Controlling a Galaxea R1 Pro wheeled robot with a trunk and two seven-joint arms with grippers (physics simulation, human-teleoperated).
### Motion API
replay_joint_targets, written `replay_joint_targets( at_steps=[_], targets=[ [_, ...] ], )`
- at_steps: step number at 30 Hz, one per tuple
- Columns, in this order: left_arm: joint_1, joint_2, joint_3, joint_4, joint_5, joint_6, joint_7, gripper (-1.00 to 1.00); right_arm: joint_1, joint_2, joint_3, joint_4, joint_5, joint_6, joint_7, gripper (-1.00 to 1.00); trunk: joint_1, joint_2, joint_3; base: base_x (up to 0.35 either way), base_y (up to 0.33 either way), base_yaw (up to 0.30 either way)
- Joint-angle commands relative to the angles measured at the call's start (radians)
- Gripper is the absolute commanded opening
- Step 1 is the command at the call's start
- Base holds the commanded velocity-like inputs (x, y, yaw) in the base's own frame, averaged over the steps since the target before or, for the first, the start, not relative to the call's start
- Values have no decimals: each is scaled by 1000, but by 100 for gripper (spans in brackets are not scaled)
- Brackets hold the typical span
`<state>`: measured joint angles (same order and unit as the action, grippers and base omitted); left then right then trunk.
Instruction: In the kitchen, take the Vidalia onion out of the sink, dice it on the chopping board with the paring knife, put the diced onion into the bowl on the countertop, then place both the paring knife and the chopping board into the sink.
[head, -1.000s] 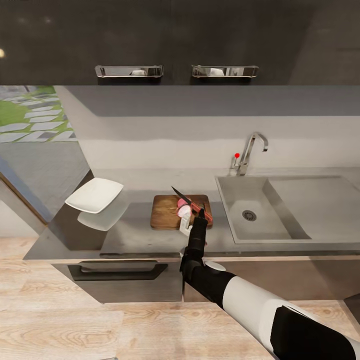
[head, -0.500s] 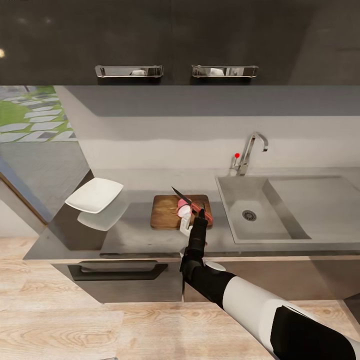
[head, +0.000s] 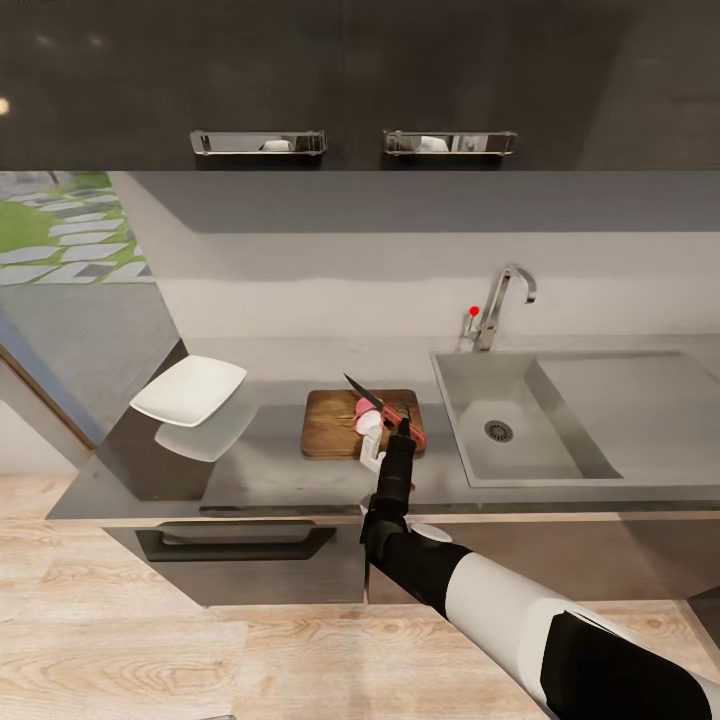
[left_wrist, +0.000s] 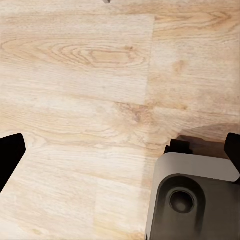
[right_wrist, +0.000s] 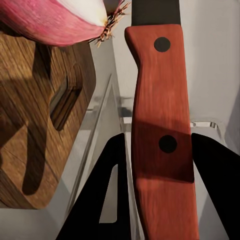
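The brown chopping board (head: 335, 425) lies on the grey countertop (head: 270, 470), left of the sink (head: 470, 385). A pinkish-white onion (head: 367, 418) rests on the board's right half, seen close up as onion (right_wrist: 60, 20) beside the board (right_wrist: 40, 125). My right gripper (head: 403, 428) is shut on the red handle of the paring knife (right_wrist: 162, 145), whose dark blade (head: 360, 390) points back-left over the board, just above the onion. The white bowl (head: 190, 390) stands at the counter's left end. My left gripper (left_wrist: 120, 152) hangs open over the wooden floor.
The steel tap (head: 505, 300) with its red knob (head: 474, 311) rises behind the basin, and the drainboard (head: 630, 400) stretches to the right. Dark wall cabinets (head: 350, 80) hang overhead. A drawer handle (head: 235, 543) sits below the counter edge. Part of the robot base (left_wrist: 195, 200) shows near the left gripper.
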<state>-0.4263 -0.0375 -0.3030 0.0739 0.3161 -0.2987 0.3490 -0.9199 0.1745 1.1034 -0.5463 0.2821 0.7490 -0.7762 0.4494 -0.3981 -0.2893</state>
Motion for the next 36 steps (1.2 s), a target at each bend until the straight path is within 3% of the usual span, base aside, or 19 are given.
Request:
replay_joint_targets(
  at_steps=[1,20,27,36],
  targets=[
    [-2,-1,-8,4,8,-7,1,100,-1,0,4,1,-4,3,-3,-100,1,-2,-2,0,0,0],
    [-2,0,-8,4,8,-7,1,100,-2,0,3,-3,-2,3,-5,-100,1,-2,-2,0,0,0],
    [-2,0,-8,4,8,-7,1,100,-2,0,-44,-158,0,5,-95,-100,1,-2,-2,0,0,0],
    [-2,-3,-8,4,8,-6,1,100,-1,0,-55,-164,-4,10,-101,-100,1,-2,-2,-129,0,0]
  ],
)
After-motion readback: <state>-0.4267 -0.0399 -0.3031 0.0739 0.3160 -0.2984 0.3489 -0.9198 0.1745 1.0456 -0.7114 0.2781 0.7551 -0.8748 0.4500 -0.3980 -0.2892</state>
